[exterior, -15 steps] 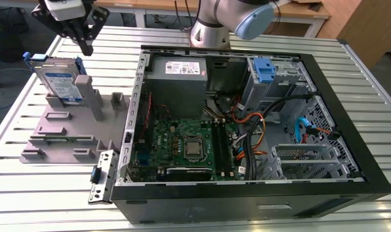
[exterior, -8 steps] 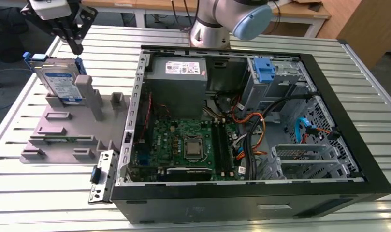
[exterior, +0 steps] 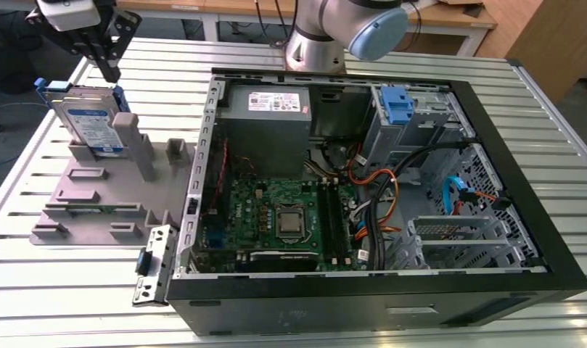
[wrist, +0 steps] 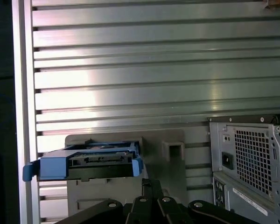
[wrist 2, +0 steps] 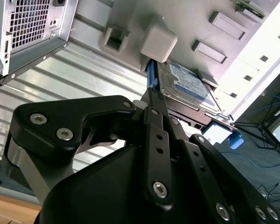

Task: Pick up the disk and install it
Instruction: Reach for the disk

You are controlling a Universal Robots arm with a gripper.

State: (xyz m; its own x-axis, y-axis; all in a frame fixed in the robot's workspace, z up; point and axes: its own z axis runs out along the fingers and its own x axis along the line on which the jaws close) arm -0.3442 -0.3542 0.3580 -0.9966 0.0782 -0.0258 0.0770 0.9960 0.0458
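Observation:
The disk (exterior: 88, 122) is a silver-grey hard drive with a white-and-blue label and blue rails. It stands tilted on edge in a grey holder (exterior: 90, 190) at the exterior view's left, outside the computer case. My gripper (exterior: 111, 72) hangs just above the disk's top rear corner, apart from it, with its black fingers pressed together and nothing between them. In the second wrist view the fingertips (wrist 2: 150, 95) point at the disk (wrist 2: 189, 86) beside a grey post. The first wrist view shows the disk's blue end (wrist: 91, 164) beyond the gripper (wrist: 151, 185).
The open computer case (exterior: 511, 145) lies right of the holder, with a power-supply box (exterior: 273, 103), a motherboard (exterior: 278, 217), cables and an upright blue latch (exterior: 397, 106) by the drive bay. A small metal bracket (exterior: 150, 267) lies by the case's near left corner. The slatted table (exterior: 70, 319) surrounds it all.

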